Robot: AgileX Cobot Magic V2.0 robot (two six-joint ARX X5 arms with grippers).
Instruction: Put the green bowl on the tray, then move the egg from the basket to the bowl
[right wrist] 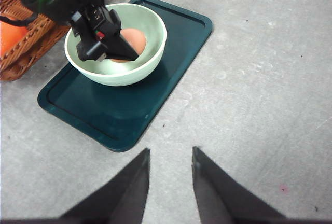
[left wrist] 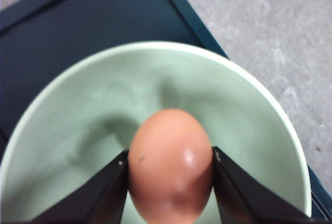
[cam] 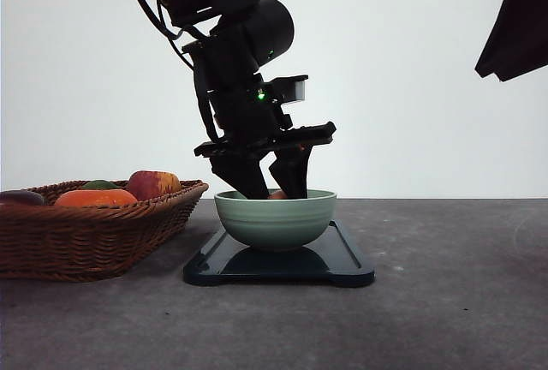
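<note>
The pale sage-green ceramic bowl (cam: pixel 275 218) already sits on the dark rectangular tray (cam: pixel 342 260). The left gripper (left wrist: pixel 170 175) is lowered into it, clamped on the smooth brownish egg (left wrist: pixel 170 171) — low, probably for a gentle release. The right gripper (right wrist: pixel 169 171) hovers empty, jaws apart, clear of the tray.

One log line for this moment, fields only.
stage: egg transfer | left gripper: shut on egg, inside green bowl | bowl: on tray | right gripper: open, empty, over table
</note>
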